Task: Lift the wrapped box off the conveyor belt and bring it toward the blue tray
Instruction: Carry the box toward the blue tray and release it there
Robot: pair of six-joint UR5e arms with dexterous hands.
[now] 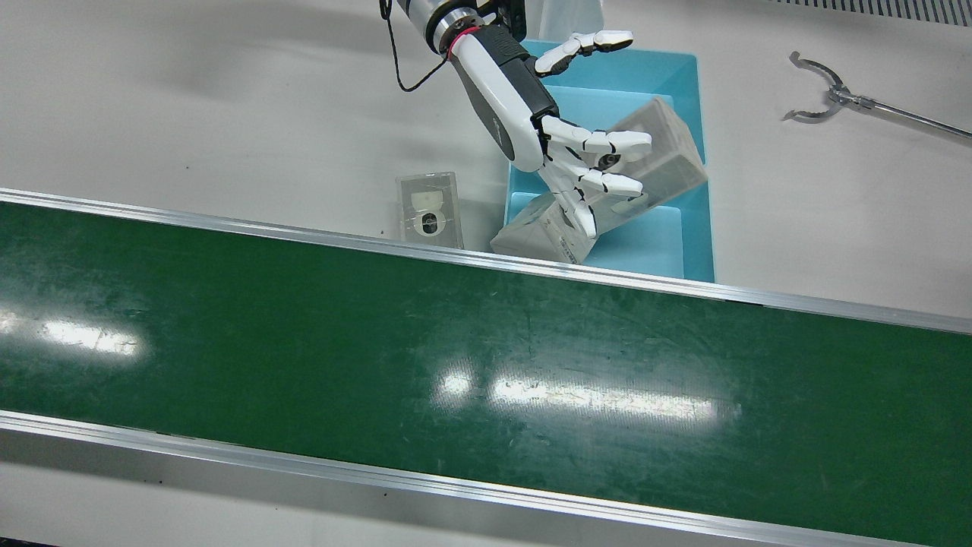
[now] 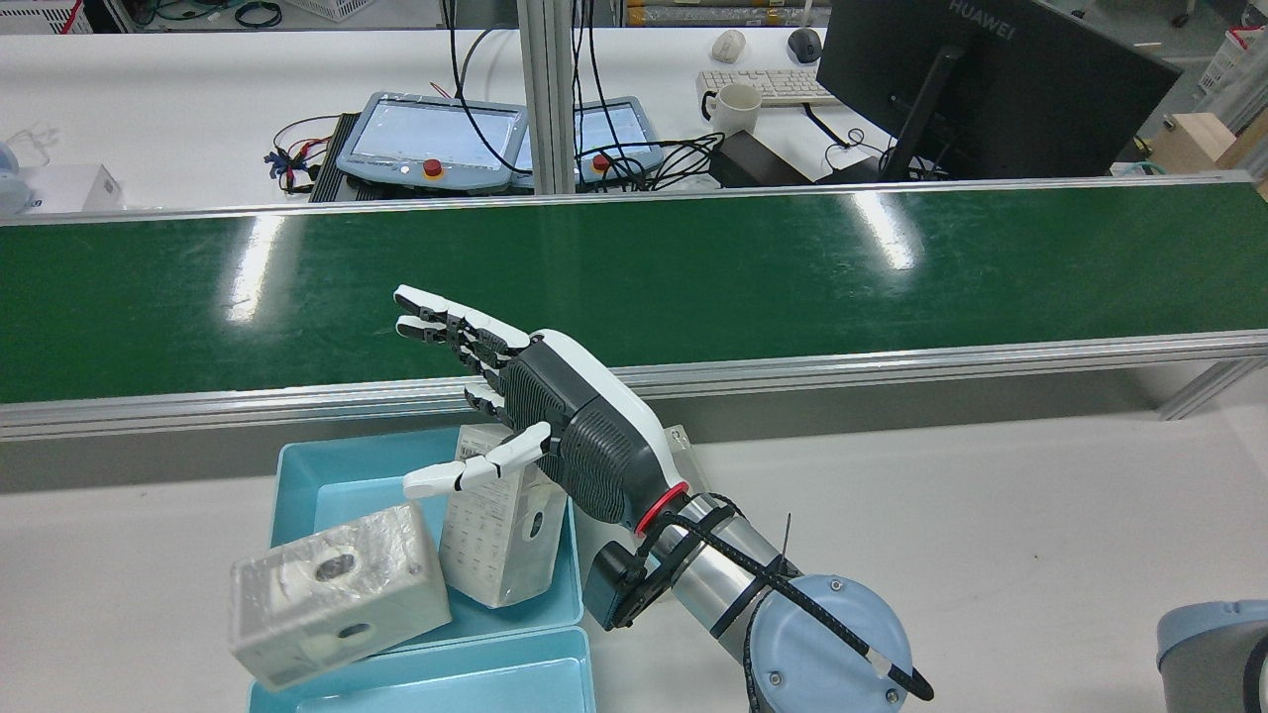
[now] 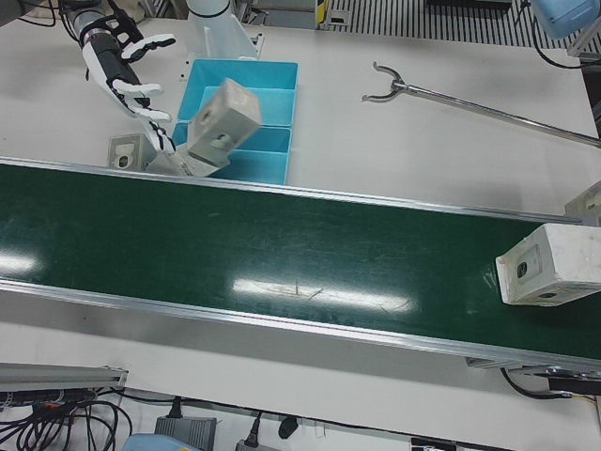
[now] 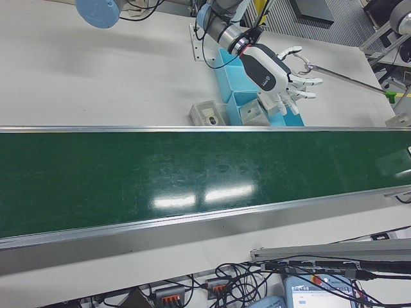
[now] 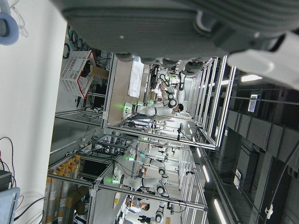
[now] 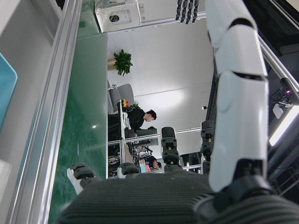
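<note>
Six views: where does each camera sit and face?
Front view: overhead, looking down on conveyor belt; right hand shows.
Rear view: high behind robot, facing belt; right hand.
Left-front view: operators' side, sees wrapped box on belt; right hand.
Right-front view: operators' side, belt's other half; right hand.
Left hand view: sideways, faces the lab; left hand palm.
Right hand view: sideways, along belt; own fingers.
Shared: front and rear show blue tray.

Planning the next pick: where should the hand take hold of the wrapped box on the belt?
Probably from above, pinching across its two long side faces: the wrapped box lies flat on the belt with its top clear.
</note>
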